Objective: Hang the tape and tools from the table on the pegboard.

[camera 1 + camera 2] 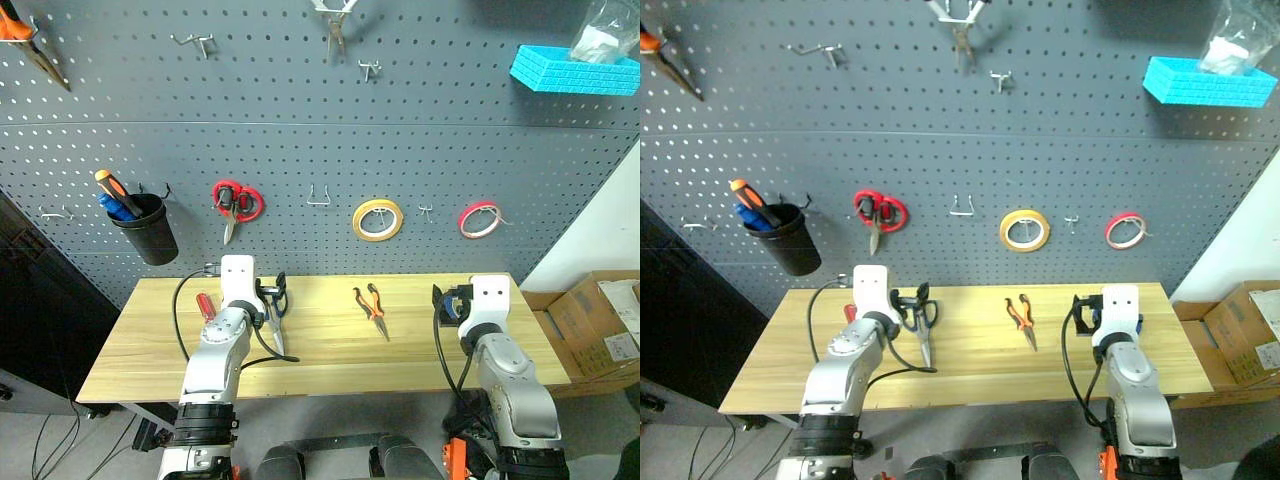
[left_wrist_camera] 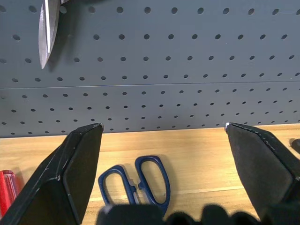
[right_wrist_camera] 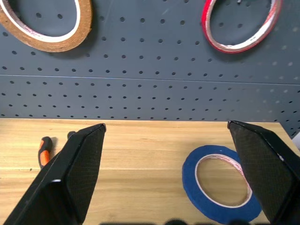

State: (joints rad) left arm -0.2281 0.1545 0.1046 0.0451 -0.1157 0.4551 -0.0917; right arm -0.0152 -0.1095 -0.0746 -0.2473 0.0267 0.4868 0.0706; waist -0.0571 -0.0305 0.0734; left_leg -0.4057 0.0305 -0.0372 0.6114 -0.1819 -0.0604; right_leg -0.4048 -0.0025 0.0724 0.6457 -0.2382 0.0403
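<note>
Blue tape roll (image 3: 219, 185): flat on tabletop (image 1: 330, 345), just ahead of right end effector (image 3: 168, 178) at one o'clock, nearer arm. Both end effectors, left (image 2: 161, 173) included: fully spread, empty.

Both head eyes look forward and down from well back, sharing the whole table (image 1: 330, 350) and the pegboard (image 1: 300, 130) behind it. The left wrist camera sits low and close, facing the pegboard along its fingers (image 2: 70, 178), blue-handled scissors (image 2: 136, 180) between them. The right wrist camera looks the same way, blue tape (image 3: 218, 190) just inside one finger (image 3: 267, 173), pliers (image 3: 44, 151) outside the other.
</note>
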